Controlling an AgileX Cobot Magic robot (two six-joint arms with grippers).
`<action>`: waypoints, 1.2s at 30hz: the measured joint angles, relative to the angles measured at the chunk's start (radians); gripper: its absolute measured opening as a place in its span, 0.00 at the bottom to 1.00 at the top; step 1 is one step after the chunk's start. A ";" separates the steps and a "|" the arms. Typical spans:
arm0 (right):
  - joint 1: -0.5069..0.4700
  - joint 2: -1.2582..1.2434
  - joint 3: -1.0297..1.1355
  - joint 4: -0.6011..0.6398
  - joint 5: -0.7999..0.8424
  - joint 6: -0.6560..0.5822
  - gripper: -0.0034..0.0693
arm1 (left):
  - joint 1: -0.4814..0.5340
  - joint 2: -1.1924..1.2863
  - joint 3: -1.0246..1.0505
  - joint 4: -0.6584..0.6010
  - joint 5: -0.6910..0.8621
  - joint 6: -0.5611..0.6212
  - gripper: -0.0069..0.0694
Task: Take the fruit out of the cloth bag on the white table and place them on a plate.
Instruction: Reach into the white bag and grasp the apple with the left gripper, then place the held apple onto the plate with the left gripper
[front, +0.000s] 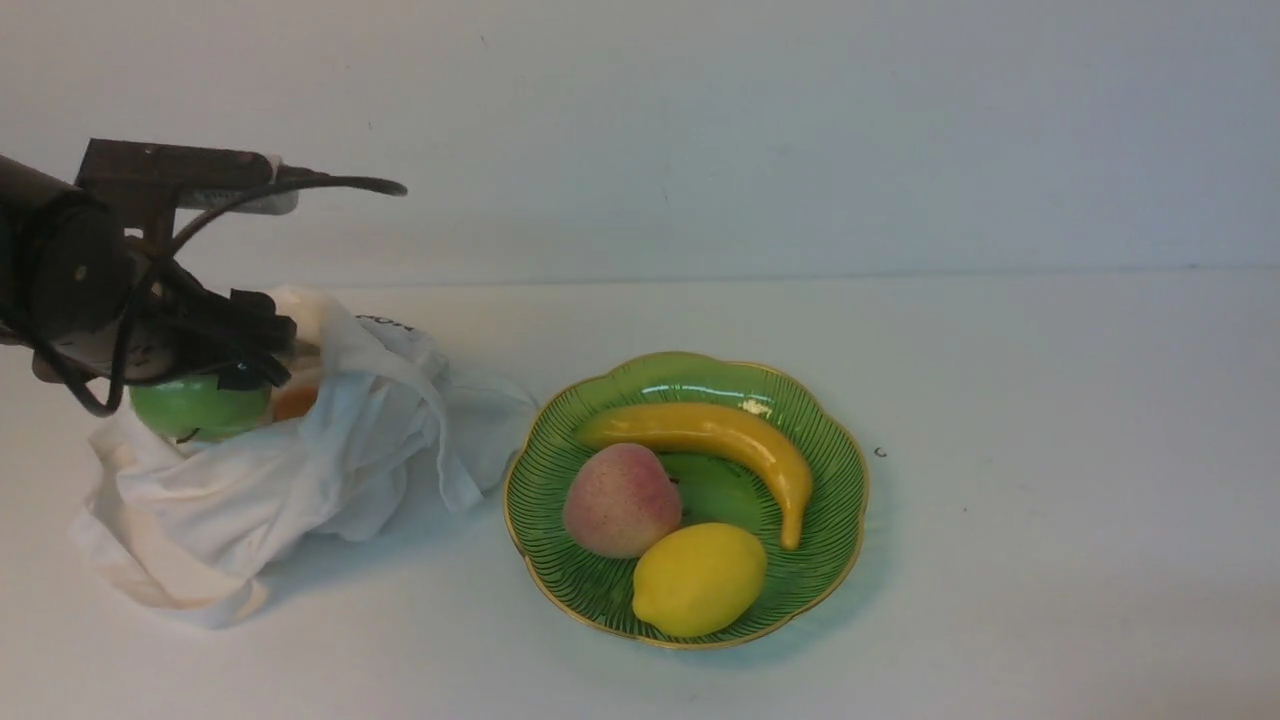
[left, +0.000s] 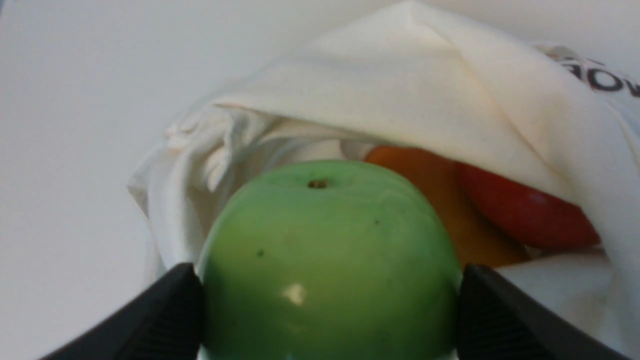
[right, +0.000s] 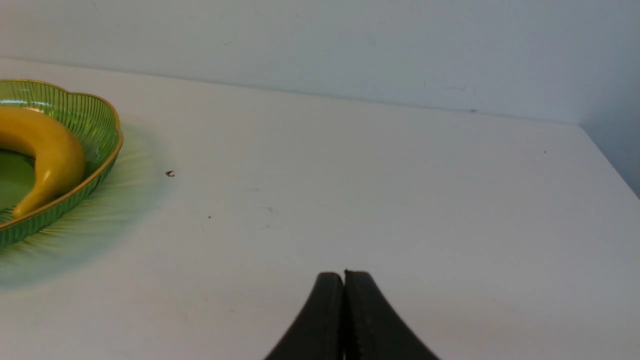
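Observation:
The white cloth bag (front: 260, 480) lies crumpled on the white table (front: 1050, 500) at the left. My left gripper (left: 327, 300) is shut on the green apple (left: 327, 260) at the bag's mouth; the apple also shows in the front view (front: 195, 408). Behind it in the bag lie an orange-yellow fruit (left: 450, 210) and a red fruit (left: 525, 212), partly under cloth. The green plate (front: 830, 480) stands right of the bag. My right gripper (right: 344, 280) is shut and empty over bare table; it is out of the front view.
On the plate lie a banana (front: 720, 435), a pink peach (front: 622, 500) and a lemon (front: 698, 580). The plate's rim (right: 100, 170) and the banana (right: 50, 150) show in the right wrist view. A wall backs the table.

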 joint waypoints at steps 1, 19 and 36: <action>0.000 0.000 0.000 0.000 0.000 0.000 0.03 | 0.000 -0.001 0.000 -0.007 0.000 0.004 0.87; 0.000 0.000 0.000 0.000 0.000 0.000 0.03 | -0.218 -0.219 0.001 -0.530 -0.093 0.373 0.87; 0.000 0.000 0.000 0.000 0.000 0.000 0.03 | -0.313 0.200 0.001 -0.619 -0.439 0.443 0.87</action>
